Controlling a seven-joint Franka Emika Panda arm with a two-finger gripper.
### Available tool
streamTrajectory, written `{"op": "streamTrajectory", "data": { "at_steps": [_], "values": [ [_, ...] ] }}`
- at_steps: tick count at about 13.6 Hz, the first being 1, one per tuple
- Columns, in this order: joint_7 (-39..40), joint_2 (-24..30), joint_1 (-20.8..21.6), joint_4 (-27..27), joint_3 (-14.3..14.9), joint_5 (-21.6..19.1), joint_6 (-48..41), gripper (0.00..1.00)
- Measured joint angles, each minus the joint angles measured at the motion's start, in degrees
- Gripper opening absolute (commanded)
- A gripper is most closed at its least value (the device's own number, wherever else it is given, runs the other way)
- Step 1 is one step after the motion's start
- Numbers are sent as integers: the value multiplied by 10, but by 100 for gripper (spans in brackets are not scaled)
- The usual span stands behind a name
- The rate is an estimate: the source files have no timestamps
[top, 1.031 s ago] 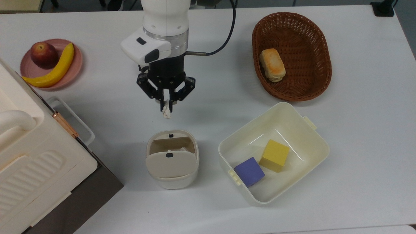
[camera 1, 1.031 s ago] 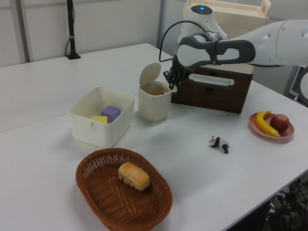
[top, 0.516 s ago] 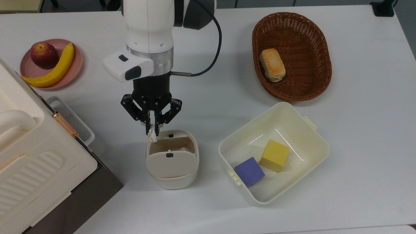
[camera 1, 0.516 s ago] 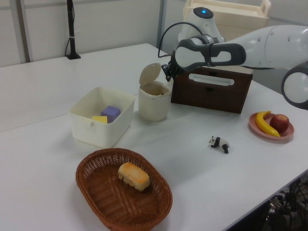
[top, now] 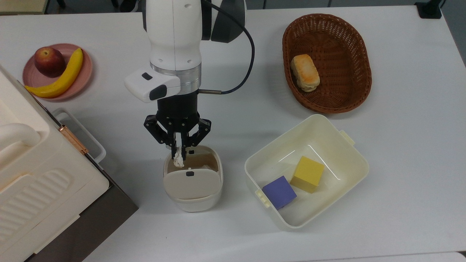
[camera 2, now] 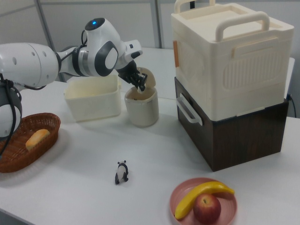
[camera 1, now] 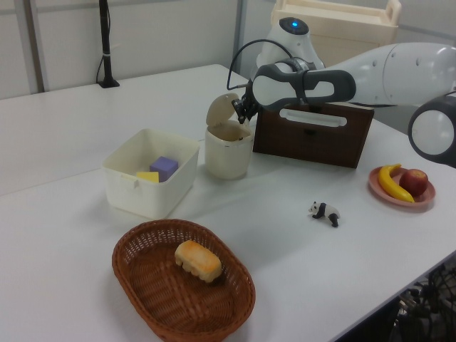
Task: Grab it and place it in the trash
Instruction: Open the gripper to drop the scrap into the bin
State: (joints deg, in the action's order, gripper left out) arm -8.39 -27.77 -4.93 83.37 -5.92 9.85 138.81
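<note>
Shifted since a moment ago from beside the bin's rim toward the top view's right, now directly over the opening. Large cream case on a dark drawer box [top: 43, 189] at the bench's edge on the top view's left. Wicker basket [top: 360, 72] with a bread roll [top: 305, 72] toward the far corner on the top view's right; cream tub [top: 349, 145] holding two blocks just beside the bin. Small cream bin [top: 193, 200], lid swung up, brown inside showing. End effector [top: 179, 152] clamped together on the paper wad [top: 178, 160], hanging over the opening, close to the rim on the top view's left. Likely risk: released this near the rim, light paper catching the edge and dropping onto the bench, or clinging to a finger [top: 184, 150] on release. Lowering further risks knocking the raised lid.
</note>
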Motion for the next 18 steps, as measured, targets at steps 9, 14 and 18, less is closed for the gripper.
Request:
{"op": "streamTrajectory", "data": {
  "at_steps": [9,14,18],
  "values": [
    [0,-17,14,0,-1,1,0,100],
    [0,-20,14,0,-1,36,0,100],
    [0,-20,15,-1,-1,37,0,100]
  ]
}}
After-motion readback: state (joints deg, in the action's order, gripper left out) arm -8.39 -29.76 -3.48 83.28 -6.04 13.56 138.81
